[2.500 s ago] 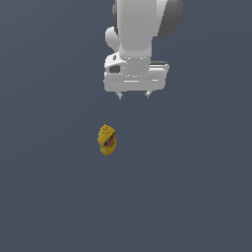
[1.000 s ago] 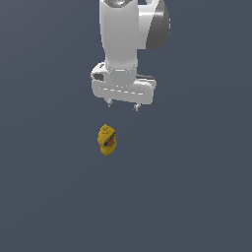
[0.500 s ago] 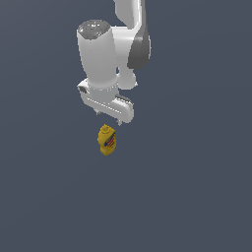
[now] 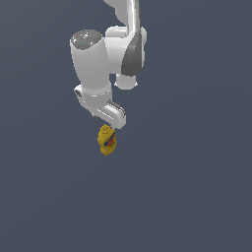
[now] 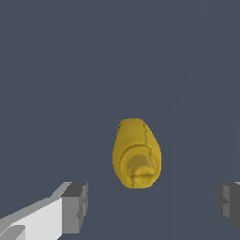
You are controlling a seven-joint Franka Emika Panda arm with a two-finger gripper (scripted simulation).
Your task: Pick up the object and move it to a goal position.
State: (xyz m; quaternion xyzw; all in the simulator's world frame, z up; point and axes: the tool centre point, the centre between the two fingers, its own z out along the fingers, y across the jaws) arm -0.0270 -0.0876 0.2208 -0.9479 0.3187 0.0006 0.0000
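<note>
Now, in the exterior view, the arm is seen swung over toward the exterior view's left and dropped low, where a second ago it hung well above and slightly to the right of the target. The gripper (image 4: 114, 125) has been brought right down over the yellow squeeze bottle (image 4: 107, 141), whose cap is now just under the hand's lower edge. The bottle itself has not been shifted: it stands upright at the same spot on the grey floor (image 4: 187, 197), label facing the camera. From this angle the fingertips are hidden, so contact cannot be judged.

Over to the wrist view: the bottle (image 5: 136, 153) is looked at from above, nozzle cap pointing up at the lens, and it is framed between the two fingertips (image 5: 75, 207), which are spread wide, well clear on both sides. Nothing is gripped yet. The approach appears nearly finished; a little more descent and a closing are judged to be what remains before any lift toward the goal.
</note>
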